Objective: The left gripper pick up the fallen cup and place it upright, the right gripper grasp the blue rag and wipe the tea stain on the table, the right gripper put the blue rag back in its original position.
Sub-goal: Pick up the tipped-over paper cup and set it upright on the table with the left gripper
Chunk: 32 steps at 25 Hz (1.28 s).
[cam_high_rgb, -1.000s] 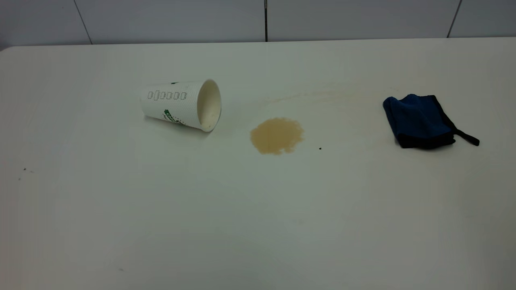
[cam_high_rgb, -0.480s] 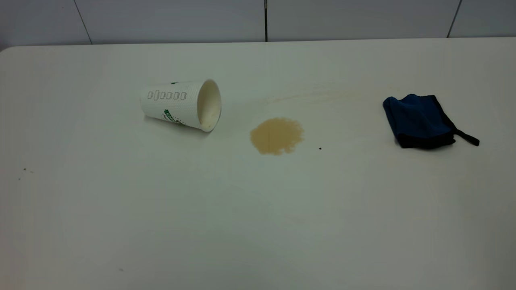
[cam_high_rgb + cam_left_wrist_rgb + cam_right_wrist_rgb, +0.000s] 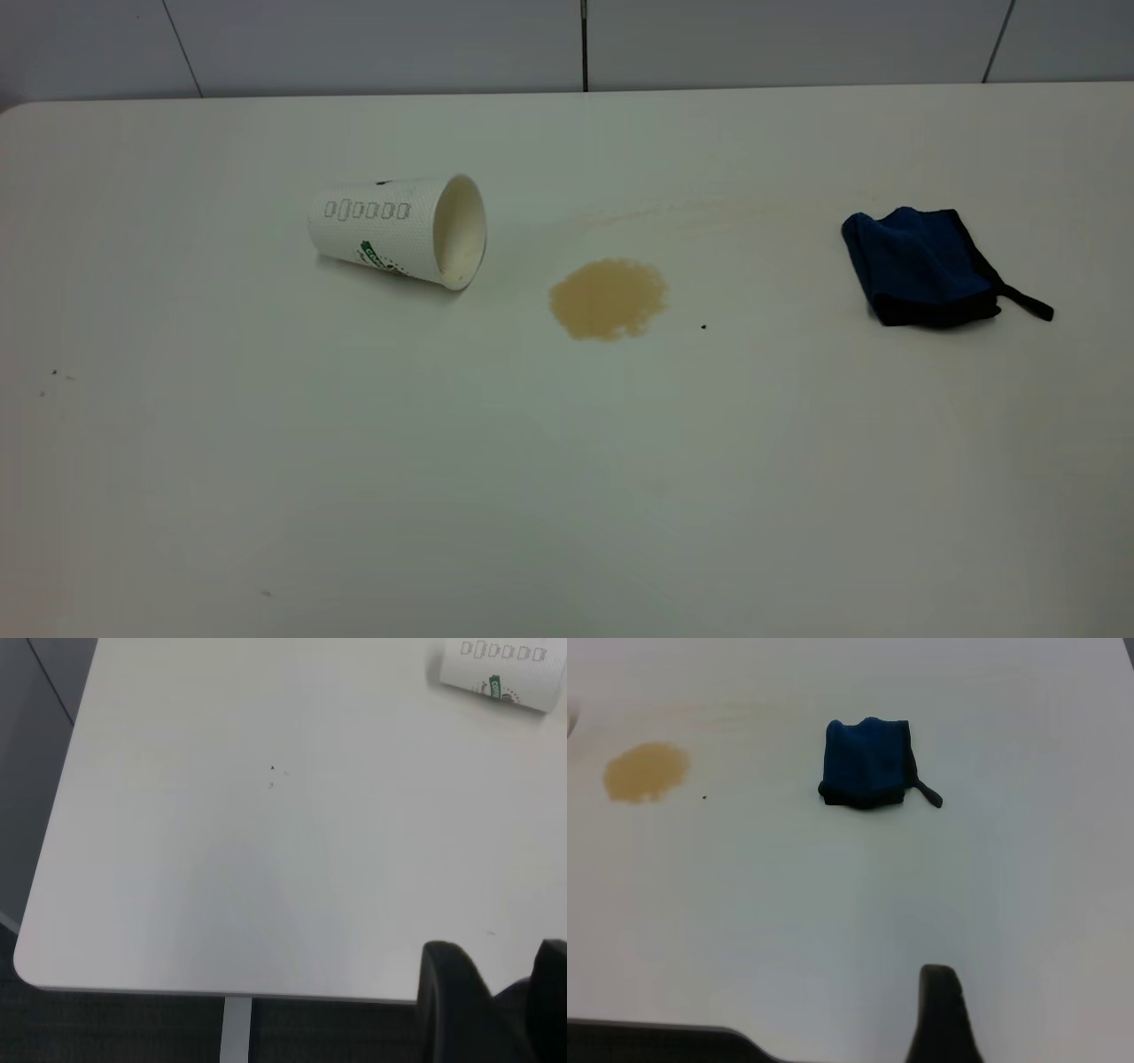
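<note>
The white paper cup (image 3: 399,230) lies on its side at the table's (image 3: 567,496) back left, mouth towards the tea stain (image 3: 608,299). The stain is a tan blotch at mid-table. The blue rag (image 3: 921,266) lies crumpled at the right, strap trailing right. Neither arm shows in the exterior view. My left gripper (image 3: 498,964) is open and empty above the table's near left corner, far from the cup (image 3: 500,678). Only a black tip of my right gripper (image 3: 941,1010) shows, well short of the rag (image 3: 866,762) and stain (image 3: 645,771).
A faint tan smear (image 3: 691,211) runs behind the stain towards the rag. A tiny dark speck (image 3: 703,327) lies right of the stain. A tiled wall (image 3: 567,44) stands behind the table. The table's near edge (image 3: 221,994) and a leg show in the left wrist view.
</note>
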Tool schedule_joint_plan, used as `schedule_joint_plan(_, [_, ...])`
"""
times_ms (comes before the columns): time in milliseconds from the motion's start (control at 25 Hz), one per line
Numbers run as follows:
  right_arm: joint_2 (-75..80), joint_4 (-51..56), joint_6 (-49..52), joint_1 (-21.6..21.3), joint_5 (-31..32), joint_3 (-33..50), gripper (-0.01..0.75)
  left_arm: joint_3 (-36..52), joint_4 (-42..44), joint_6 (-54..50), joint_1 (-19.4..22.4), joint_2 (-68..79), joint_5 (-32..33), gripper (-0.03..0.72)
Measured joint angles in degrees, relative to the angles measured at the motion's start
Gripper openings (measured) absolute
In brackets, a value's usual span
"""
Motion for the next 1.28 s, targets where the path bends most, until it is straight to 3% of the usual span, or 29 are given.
schedule_joint_plan(760, [0.0,0.0,0.0,0.0,0.0,0.0,0.583,-1.32,0.19,0.0,0.0,2.3,-0.49,0.238])
schedule_joint_plan(1160, [0.0,0.0,0.0,0.0,0.0,0.0,0.583,-14.13,5.16,0.48,0.0,34.9,-13.59,0.242])
schedule_joint_plan(1280, [0.0,0.0,0.0,0.0,0.0,0.0,0.583,-18.5,4.06,3.77,-0.84,44.91,-18.03,0.276])
